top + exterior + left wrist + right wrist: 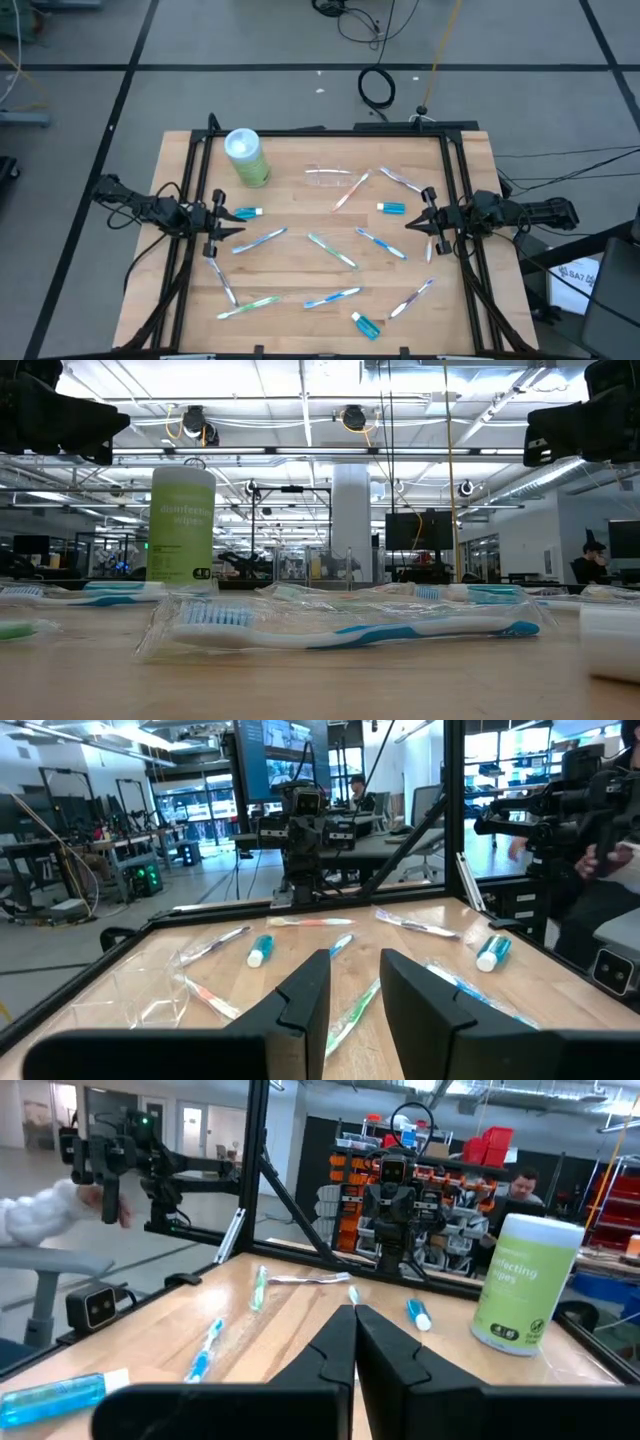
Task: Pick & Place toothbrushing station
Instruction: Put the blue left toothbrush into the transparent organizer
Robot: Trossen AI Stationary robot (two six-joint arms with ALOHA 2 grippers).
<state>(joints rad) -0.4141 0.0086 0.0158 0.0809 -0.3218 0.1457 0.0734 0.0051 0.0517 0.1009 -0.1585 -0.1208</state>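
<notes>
Hovering empty: left end effector (226, 222) parted, right end effector (415, 222) closed.

Wood table (290, 300) w/ black frame carries scattered toothbrushes (332, 250), blue tubes (392, 208), a clear plastic container & green canister (246, 157).

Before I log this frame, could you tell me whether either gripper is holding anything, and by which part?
Nothing is held: the left gripper is open and empty, the right gripper shut on nothing.
</notes>
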